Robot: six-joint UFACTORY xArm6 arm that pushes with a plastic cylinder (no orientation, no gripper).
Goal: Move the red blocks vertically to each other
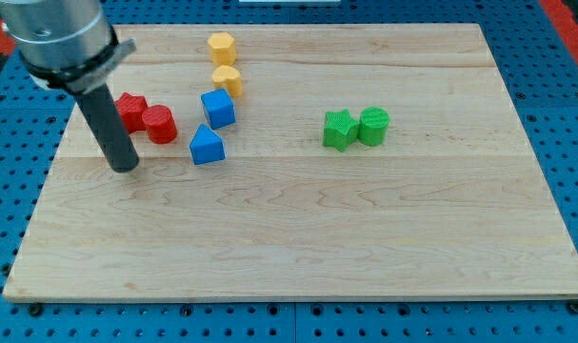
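Two red blocks sit side by side at the board's upper left: a star-like red block [129, 110] and a red cylinder [160, 125] touching it on its lower right. My tip [125, 168] rests on the board just below and left of the red cylinder, a short gap away. The dark rod rises from the tip toward the view's top left and partly covers the left edge of the star-like red block.
A blue cube [218, 109] and a blue wedge-like block [207, 146] lie right of the red ones. Two yellow blocks [221, 47] [228, 80] stand above them. A green star-like block [339, 130] and a green cylinder [373, 126] touch at centre right. The wooden board [298, 238] ends at blue pegboard.
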